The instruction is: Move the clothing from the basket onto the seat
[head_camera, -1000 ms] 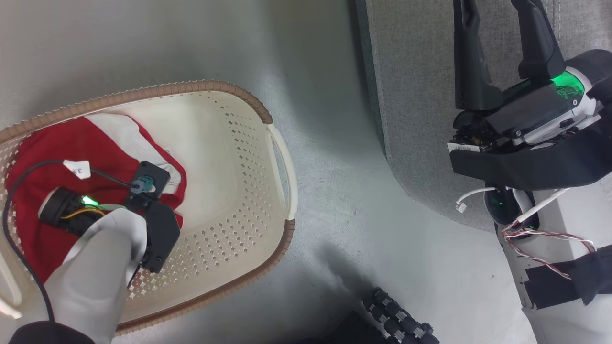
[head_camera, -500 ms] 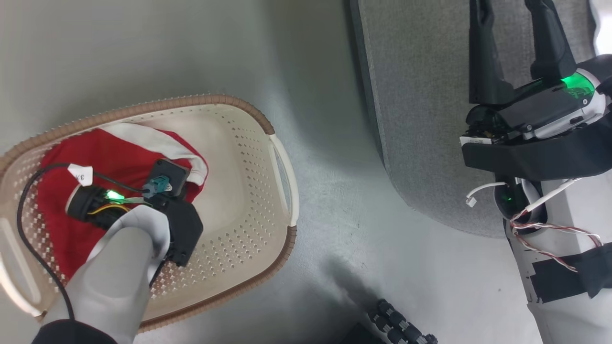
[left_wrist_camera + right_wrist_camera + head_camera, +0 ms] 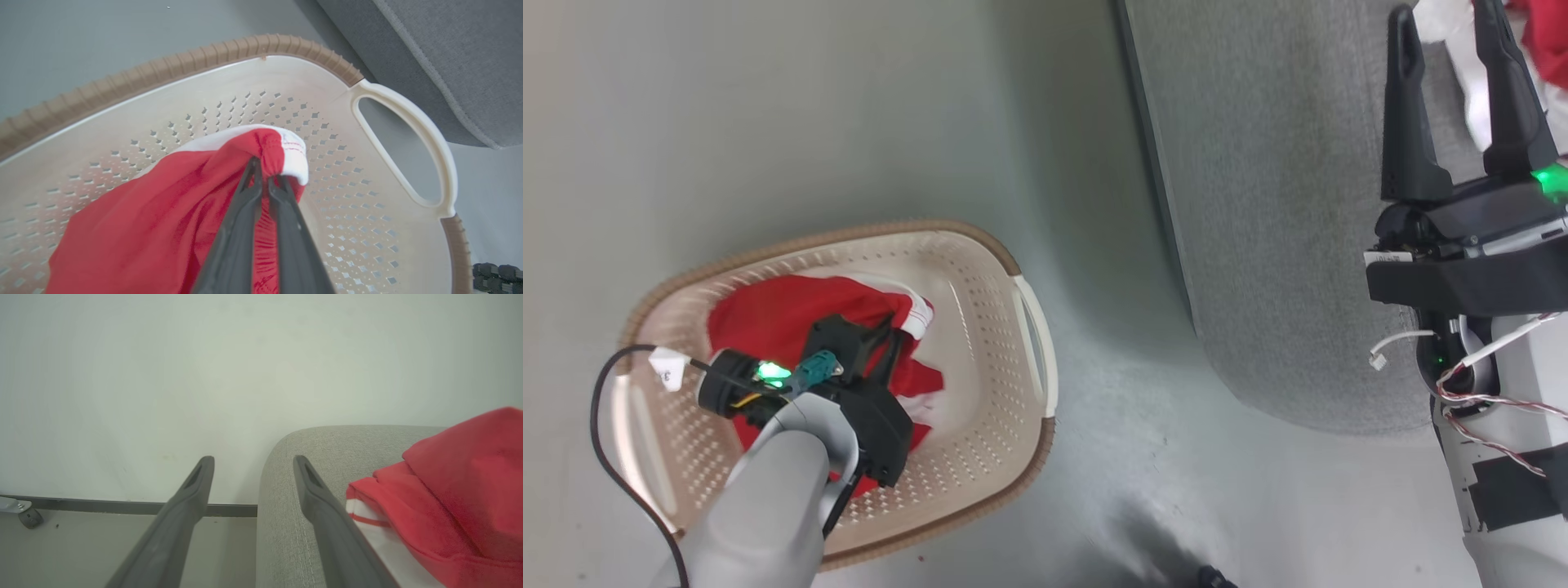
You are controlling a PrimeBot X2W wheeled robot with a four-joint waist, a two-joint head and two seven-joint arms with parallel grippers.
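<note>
- The clothing (image 3: 155, 228), soft red fabric with a white stitched hem, was gathered into a puckered fold where the left gripper (image 3: 265, 173) pinched it. The two long dark fingers were pressed together on the cloth just under the hem.
- The rest of that garment draped in smooth folds inside the basket (image 3: 286, 77), leaving bare the handle end nearest the seat.
- The basket was oval cream plastic with rows of small diamond-shaped holes, a loop handle and a ribbed brown rim. It stood on the smooth grey floor (image 3: 849, 106) near the seat's rounded corner.
- The seat (image 3: 1258, 204) was coarse grey woven upholstery with a stitched seam along its edge.
- The right gripper (image 3: 253, 459) hung at the seat's corner, its fingers wide apart and holding nothing.
- Another red garment (image 3: 461, 490), with a white panel and a thin red stripe, lay crumpled on the seat just beside that gripper.
</note>
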